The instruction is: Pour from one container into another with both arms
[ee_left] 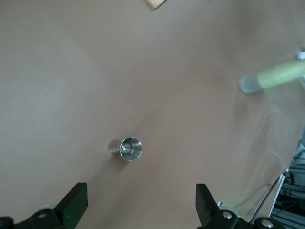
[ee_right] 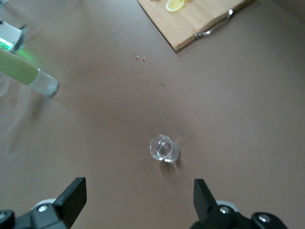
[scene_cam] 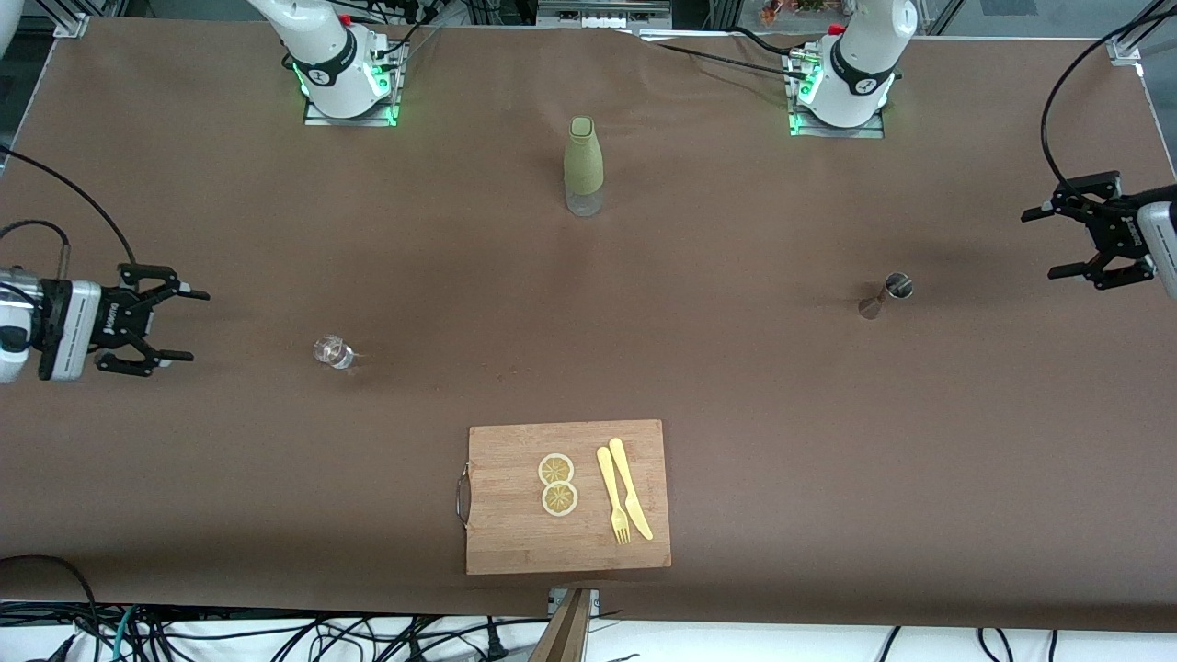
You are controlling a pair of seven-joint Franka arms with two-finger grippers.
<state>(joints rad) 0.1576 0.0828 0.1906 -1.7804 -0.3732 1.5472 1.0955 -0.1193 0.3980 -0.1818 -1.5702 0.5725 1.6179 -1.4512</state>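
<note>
The right gripper point(scene_cam: 175, 326) hangs wide open and empty at the front view's left edge, aimed at the small clear glass point(scene_cam: 333, 351) just inside it. The left gripper point(scene_cam: 1074, 241), equally spread and empty, waits at the right edge, facing the steel measuring cup point(scene_cam: 890, 292). That pairing likely gives each arm one container. A green bottle point(scene_cam: 584, 165) stands upper centre on the brown counter point(scene_cam: 736, 386); a cutting board point(scene_cam: 515, 542) lies bottom centre.

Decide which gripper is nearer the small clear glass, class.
The right gripper, open, is beside the clear glass at the right arm's end of the table. The left gripper, also open, is at the left arm's end, by the metal jigger.
</note>
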